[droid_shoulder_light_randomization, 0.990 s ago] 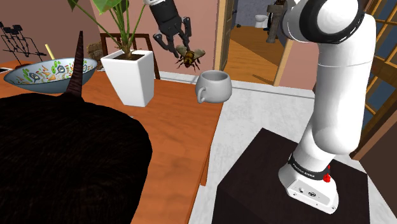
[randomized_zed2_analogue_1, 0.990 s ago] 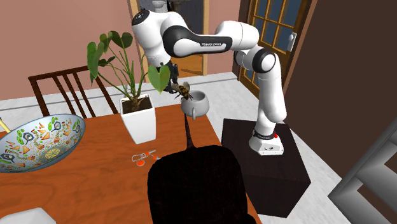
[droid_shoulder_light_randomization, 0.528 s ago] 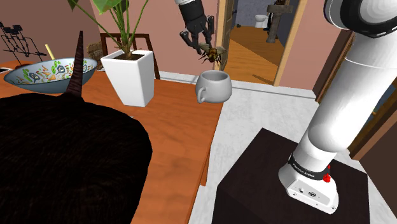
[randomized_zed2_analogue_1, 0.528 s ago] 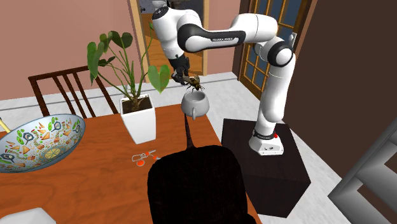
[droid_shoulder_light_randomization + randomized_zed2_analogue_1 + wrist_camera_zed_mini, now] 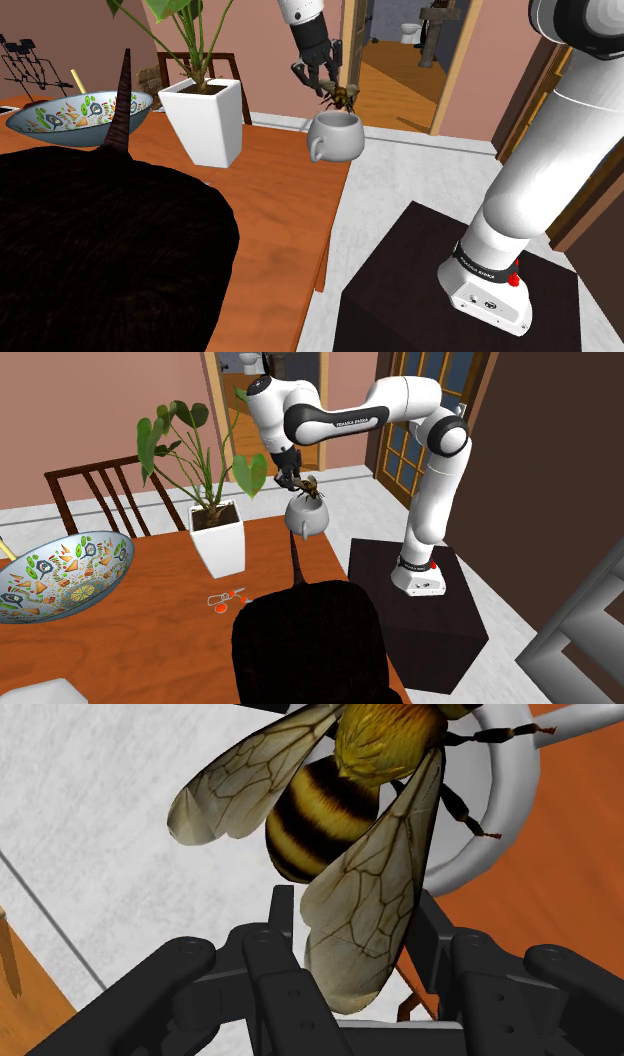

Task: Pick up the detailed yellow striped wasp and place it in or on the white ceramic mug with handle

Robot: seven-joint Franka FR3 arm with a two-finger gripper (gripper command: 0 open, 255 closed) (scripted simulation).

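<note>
My black gripper (image 5: 328, 85) is shut on a yellow and black striped wasp (image 5: 341, 96) with veined wings. It hangs just above the opening of the white mug (image 5: 336, 135), which stands upright near the corner of the orange-brown table (image 5: 270, 220), handle toward the shoulder view's left. From the second exterior view, the wasp (image 5: 310, 485) sits right over the mug (image 5: 303, 515), under the gripper (image 5: 298, 480). Seen from the wrist, the fingers (image 5: 283, 919) clasp the wasp (image 5: 320, 804) by its rear and wings, and the mug's rim (image 5: 505, 814) curves beyond it.
A white planter (image 5: 205, 120) with a leafy plant stands beside the mug. A patterned bowl (image 5: 80, 112) sits further toward the shoulder view's left. A large black shape (image 5: 100, 250) covers the near table. A small orange item (image 5: 225, 600) lies on the table. The dark stand (image 5: 440, 290) is beside the table edge.
The gripper carried the wasp from near the plant toward the shoulder view's right and then down, so it now hangs just over the mug's opening. The mug has not moved.
</note>
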